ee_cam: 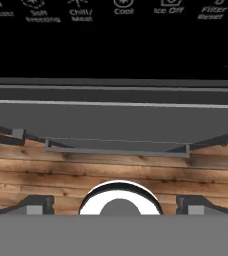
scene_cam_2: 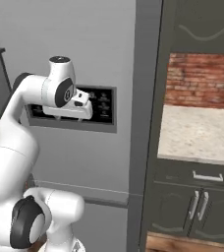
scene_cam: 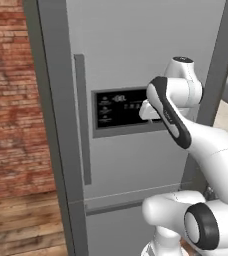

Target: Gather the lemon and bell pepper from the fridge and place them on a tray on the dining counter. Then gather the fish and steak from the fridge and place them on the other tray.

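In front of me the fridge stands closed, my pincer raised close to its dark display panel. I read the fingers as spread wide with nothing between them, though the hand view barely shows their tips. The long handle sits left of the panel.

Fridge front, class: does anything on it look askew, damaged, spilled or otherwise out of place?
Nothing stands out. The fridge door is shut and unmarked, its dark display panel sits level, and the long handle hangs straight. The gripper is close to the panel, jaws open and empty.
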